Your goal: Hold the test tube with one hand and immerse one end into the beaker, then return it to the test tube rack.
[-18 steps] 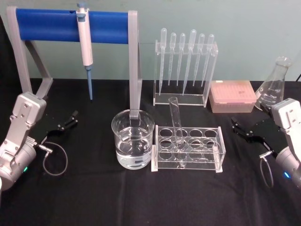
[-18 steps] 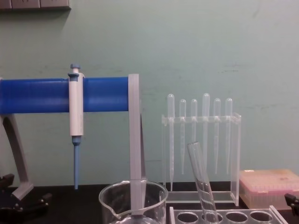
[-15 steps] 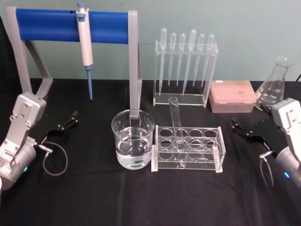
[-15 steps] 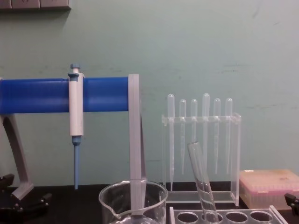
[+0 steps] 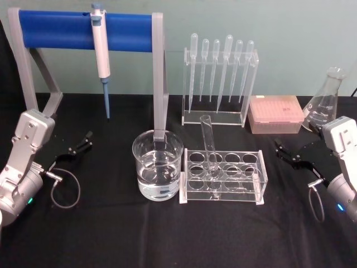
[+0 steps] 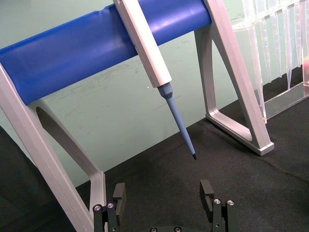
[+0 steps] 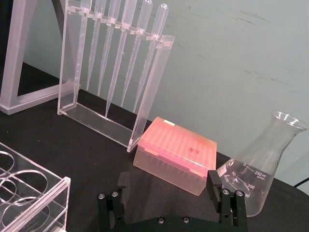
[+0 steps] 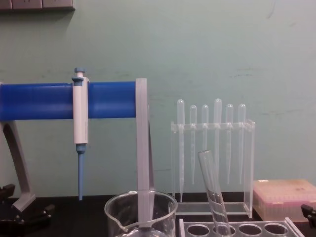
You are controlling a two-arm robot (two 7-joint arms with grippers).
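While black cloth bears the beaker, green wall rises behind.

Soft, even room light; the wall reads bright, the cloth flat and dark. Faint glints sit on the beaker left of the right claw and on the flask just behind it.

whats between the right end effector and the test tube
In the head view, the empty holes of the clear rack, then bare black tabletop, separate the right end effector from the test tube.
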